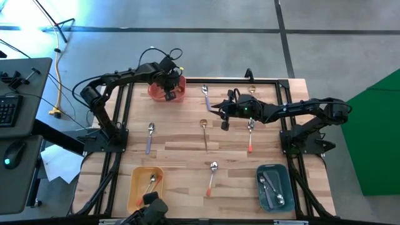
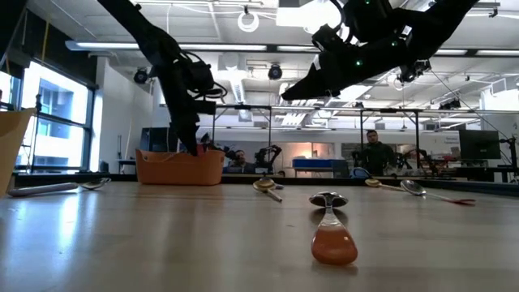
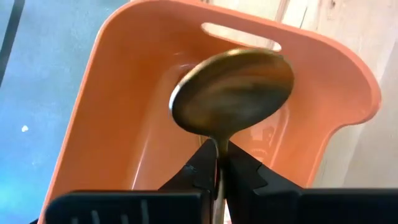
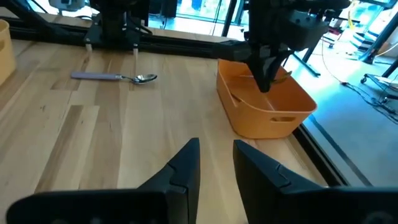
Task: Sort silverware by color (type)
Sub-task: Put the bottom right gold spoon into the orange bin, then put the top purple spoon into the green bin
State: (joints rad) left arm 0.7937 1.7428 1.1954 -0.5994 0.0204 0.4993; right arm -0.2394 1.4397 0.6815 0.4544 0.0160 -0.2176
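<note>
My left gripper [image 1: 169, 94] is over the red bin [image 1: 177, 94] at the table's far left, shut on a gold spoon [image 3: 233, 90] whose bowl points down into the bin. My right gripper [image 4: 214, 158] hovers open above the table's middle [image 1: 220, 109], touching nothing. Loose spoons lie flat on the wood. There are purple-handled ones [image 1: 150, 137] [image 1: 205, 97], gold ones [image 1: 204, 134] [image 1: 252, 90] and orange-handled ones [image 1: 250, 134] [image 1: 212, 178]. The near orange-handled one fills the low view's foreground [image 2: 331, 227]. My left gripper pinches the gold spoon between its two fingers [image 3: 199, 174], on the thin neck [image 3: 218, 152] just behind the bowl. The fingers come from above, pointing down into the red bin and lying along the handle. The bowl sticks out past the fingertips inside the bin; whether it touches the floor I cannot tell.
A yellow bin [image 1: 134, 187] at the near left and a teal bin [image 1: 284, 187] at the near right each hold spoons. Black frame rails [image 1: 125, 119] run along the table's sides. Bare wood lies between the loose spoons. People stand in the room beyond [image 2: 375, 150].
</note>
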